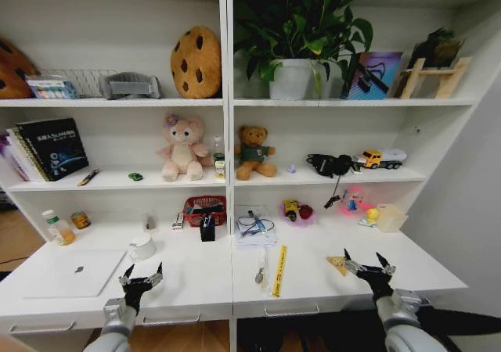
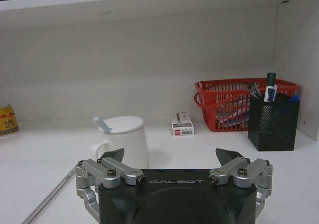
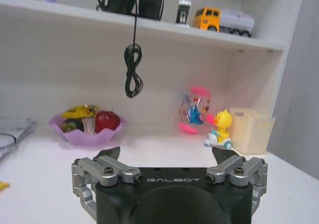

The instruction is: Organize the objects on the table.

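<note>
Grippers first: left gripper (image 1: 142,277) is hovering low over the front edge of the table (image 1: 196,278), fingers spread wide and holding nothing; right gripper (image 1: 369,267) is hovering over the front right of the desk top, also spread wide and empty.

Silver laptop (image 1: 74,272) is lying shut and flat just to the left of the left gripper. Judging it stiff, fairly heavy, smooth on the lid, so likely slippery; best taken by a thin edge or slid, not pinched from above.

White mug (image 2: 123,140) with a lid and a spoon handle sticking out is sitting just beyond the left gripper. Probably ceramic, so fragile; the body or the handle is offering a hold.

Yellow ruler (image 1: 279,270) is lying near the middle front, beside a clear-sleeved spoon-like item (image 1: 261,272); both look light and thin, hard to lift off flat. A small yellow wedge (image 1: 337,264) is sitting just beside the right gripper.

Farther back, black mesh pen cup (image 2: 273,121) holding pens is standing beside a red basket (image 2: 227,104). It is light, could tip; grip low on the wall. Clear bottle (image 1: 56,227) is standing at the far left by a small can (image 1: 80,220).

Purple fruit bowl (image 3: 87,133) and duck toy (image 3: 220,130) are sitting at the back right.
</note>
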Controlling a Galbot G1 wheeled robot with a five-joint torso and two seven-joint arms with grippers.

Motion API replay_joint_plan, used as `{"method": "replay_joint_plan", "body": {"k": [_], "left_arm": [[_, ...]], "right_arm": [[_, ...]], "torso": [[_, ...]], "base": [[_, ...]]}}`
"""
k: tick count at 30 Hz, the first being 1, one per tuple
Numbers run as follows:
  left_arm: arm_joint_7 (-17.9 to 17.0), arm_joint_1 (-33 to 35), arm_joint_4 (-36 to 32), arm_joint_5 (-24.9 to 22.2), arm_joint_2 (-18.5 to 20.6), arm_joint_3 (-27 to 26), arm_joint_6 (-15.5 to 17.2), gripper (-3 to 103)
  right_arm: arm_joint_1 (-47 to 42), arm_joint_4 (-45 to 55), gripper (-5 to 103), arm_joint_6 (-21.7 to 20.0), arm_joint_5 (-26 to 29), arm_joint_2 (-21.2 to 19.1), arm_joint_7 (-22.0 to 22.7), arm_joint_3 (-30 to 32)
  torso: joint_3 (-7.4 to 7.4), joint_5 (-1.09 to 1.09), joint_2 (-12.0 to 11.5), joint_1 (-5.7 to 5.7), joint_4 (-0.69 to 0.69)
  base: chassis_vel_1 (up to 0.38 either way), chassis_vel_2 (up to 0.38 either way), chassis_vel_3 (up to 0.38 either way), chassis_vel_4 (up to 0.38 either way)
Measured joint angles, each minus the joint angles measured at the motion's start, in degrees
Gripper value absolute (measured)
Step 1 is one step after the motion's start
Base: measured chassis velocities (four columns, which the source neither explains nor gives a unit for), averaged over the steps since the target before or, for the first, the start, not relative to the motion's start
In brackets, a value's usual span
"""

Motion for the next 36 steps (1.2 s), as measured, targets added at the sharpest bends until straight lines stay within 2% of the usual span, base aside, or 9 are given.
{"method": "replay_joint_plan", "body": {"k": [1,7,15,27,30,31,33,34,36], "left_arm": [[0.0,-0.2,0.2,0.0,0.0,0.1,0.0,100],[-0.2,-0.6,0.5,-0.2,0.3,0.7,0.3,100],[-0.4,-0.4,0.9,-0.5,0.8,0.4,0.4,100],[-0.9,-1.0,1.5,-0.8,1.0,0.7,0.8,100],[-1.0,-1.0,1.5,-0.9,1.1,0.7,0.9,100],[-1.0,-1.0,1.5,-0.9,1.1,0.7,1.0,100],[-1.0,-1.0,1.5,-0.9,1.1,0.7,1.0,100],[-1.0,-0.9,1.5,-1.0,1.1,0.7,1.0,100],[-1.0,-0.8,1.5,-1.0,1.2,0.6,1.0,100]], "right_arm": [[0.9,-2.3,103,0.3,0.1,0.0,-1.2,-0.3],[6.4,-6.2,95,-0.3,1.8,-1.2,-3.6,-4.0],[10.9,-10.8,91,-1.4,2.7,-1.9,-3.7,-7.7],[12.5,-15.3,90,-1.5,3.4,-1.9,-3.9,-8.7],[13.2,-16.3,84,-1.5,3.3,-1.8,-3.9,-9.2],[13.3,-16.5,78,-1.5,3.2,-1.8,-3.9,-9.3],[13.5,-16.8,78,-1.5,3.1,-1.8,-3.9,-9.5],[13.8,-17.1,68,-1.5,3.1,-1.7,-3.9,-9.6],[14.7,-18.0,57,-1.8,3.4,-1.7,-3.8,-10.2]], "torso": [[0.0,0.01,0.0,0.0,-0.02],[0.0,0.0,0.0,0.0,0.03],[0.0,0.0,0.0,0.0,0.02],[0.0,-0.01,0.0,0.0,0.01],[0.0,-0.01,0.0,0.0,0.01],[0.0,-0.01,0.0,0.0,0.02],[0.0,-0.01,0.0,0.0,0.02],[0.0,0.0,0.0,0.0,0.01],[0.0,-0.01,0.0,0.0,0.02]], "base": [[0.0,0.0,0.0,0.0],[0.0,0.0,0.0,0.0],[0.0,0.0,0.0,0.0],[0.0,0.0,0.0,0.0],[0.0,0.0,0.0,0.0],[0.0,0.0,0.0,0.0],[0.0,0.0,0.0,0.0],[0.0,0.0,0.0,0.0],[0.0,0.0,0.0,0.0]]}}
